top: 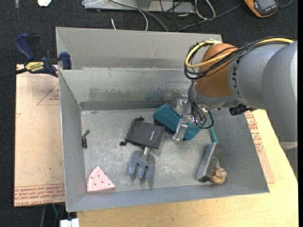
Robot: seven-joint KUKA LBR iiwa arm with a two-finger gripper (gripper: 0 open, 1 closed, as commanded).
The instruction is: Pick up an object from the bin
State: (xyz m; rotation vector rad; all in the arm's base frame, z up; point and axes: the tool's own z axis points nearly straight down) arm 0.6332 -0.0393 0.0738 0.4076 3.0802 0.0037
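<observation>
Claw [181,128] of the grey arm hangs low in the bin [109,122], right of the floor's middle and nearer the far wall, pressed close against a teal block [164,116]. Whether the claw is apart or together cannot be told from this angle, and nothing can be said to be held.

The teal block lies tilted, its near-left corner just beside a flat black pad [146,135]. A smaller teal patch shows on the claw's right side, and whether it belongs to the same block cannot be told.

By its look the block is stiff and light, likely plastic or dense foam, with smooth faces that may slip. The safest hold would be across its two narrower sides, square on and away from the corners, since a corner grip could twist it loose.

Counted in the bin:
- one teal block
- one black pad
- one grey-blue pronged piece [142,165], toward the near wall
- one pink wedge [99,180], in the near-left corner
- one grey bar [207,161], by the right wall
- one brown lump [218,175], touching the bar's near end
- one small black bit [85,138], by the left wall
</observation>
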